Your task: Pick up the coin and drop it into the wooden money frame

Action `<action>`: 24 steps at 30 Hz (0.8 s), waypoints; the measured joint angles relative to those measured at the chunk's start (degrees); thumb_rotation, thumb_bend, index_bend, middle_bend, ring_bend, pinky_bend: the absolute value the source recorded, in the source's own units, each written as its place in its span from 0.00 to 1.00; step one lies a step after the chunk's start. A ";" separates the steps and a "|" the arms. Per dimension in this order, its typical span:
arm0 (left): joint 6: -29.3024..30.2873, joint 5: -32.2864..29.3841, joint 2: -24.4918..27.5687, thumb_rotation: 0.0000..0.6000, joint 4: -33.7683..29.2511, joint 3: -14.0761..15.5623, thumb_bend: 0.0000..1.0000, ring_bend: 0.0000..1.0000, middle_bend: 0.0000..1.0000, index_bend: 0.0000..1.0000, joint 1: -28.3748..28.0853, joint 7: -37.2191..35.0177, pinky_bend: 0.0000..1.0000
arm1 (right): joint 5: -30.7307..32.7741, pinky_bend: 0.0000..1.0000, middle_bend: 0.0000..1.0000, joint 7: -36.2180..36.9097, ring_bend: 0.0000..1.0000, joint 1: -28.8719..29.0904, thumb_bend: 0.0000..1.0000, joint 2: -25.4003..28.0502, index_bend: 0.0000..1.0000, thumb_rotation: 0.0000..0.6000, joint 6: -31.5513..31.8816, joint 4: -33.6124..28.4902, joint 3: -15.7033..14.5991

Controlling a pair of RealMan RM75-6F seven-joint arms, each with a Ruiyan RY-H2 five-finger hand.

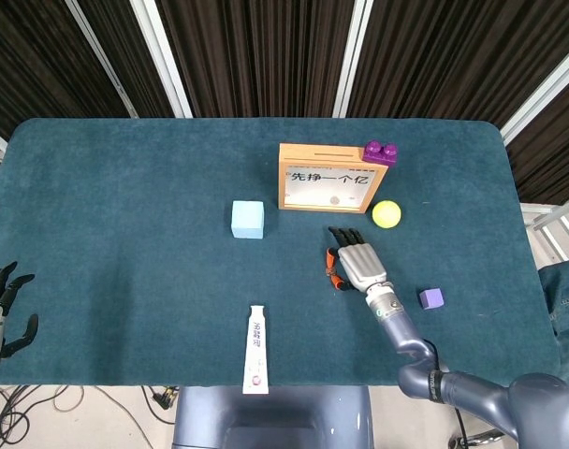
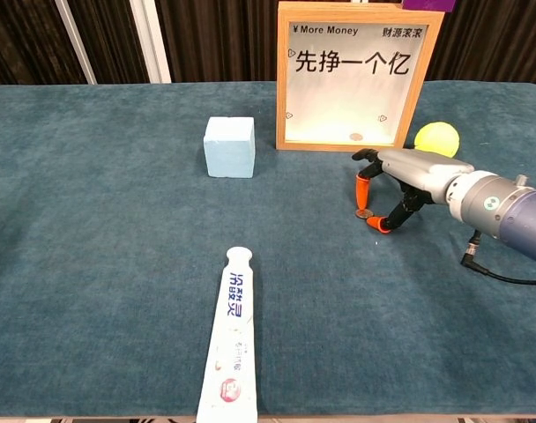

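The coin (image 2: 363,212) lies flat on the teal cloth in front of the wooden money frame (image 2: 352,79) (image 1: 327,178), which stands upright with Chinese lettering on its pane. My right hand (image 2: 418,172) (image 1: 359,267) reaches over the coin from the right. Its orange fingertips (image 2: 362,189) pinch the coin from the far side and the near right side while it rests on the cloth. In the head view the coin shows between the fingertips. My left hand (image 1: 4,309) hovers above the table's near left corner, fingers spread and empty.
A yellow ball (image 2: 437,137) sits just right of the frame, close behind my right hand. A purple block (image 1: 379,152) rests on the frame's top right corner. Elsewhere are a purple cube (image 1: 431,298), a light blue cube (image 2: 230,146) and a toothpaste tube (image 2: 230,339).
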 measured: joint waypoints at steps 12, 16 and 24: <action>-0.69 -0.42 0.42 1.00 -0.41 0.18 0.45 0.00 0.00 0.20 -0.10 0.26 0.09 | 0.35 0.00 0.02 1.16 0.00 0.15 0.52 -0.47 0.60 1.00 0.13 0.43 0.53; -0.93 -0.59 0.55 1.00 -0.60 0.24 0.45 0.00 0.00 0.21 -0.14 0.42 0.10 | 0.24 0.00 0.02 1.94 0.00 0.08 0.55 -0.77 0.61 1.00 0.80 0.67 0.89; -1.12 -0.76 0.71 1.00 -0.81 0.26 0.45 0.00 0.00 0.21 -0.18 0.45 0.10 | 0.07 0.00 0.02 2.32 0.00 0.62 0.56 -1.40 0.61 1.00 0.89 2.09 1.34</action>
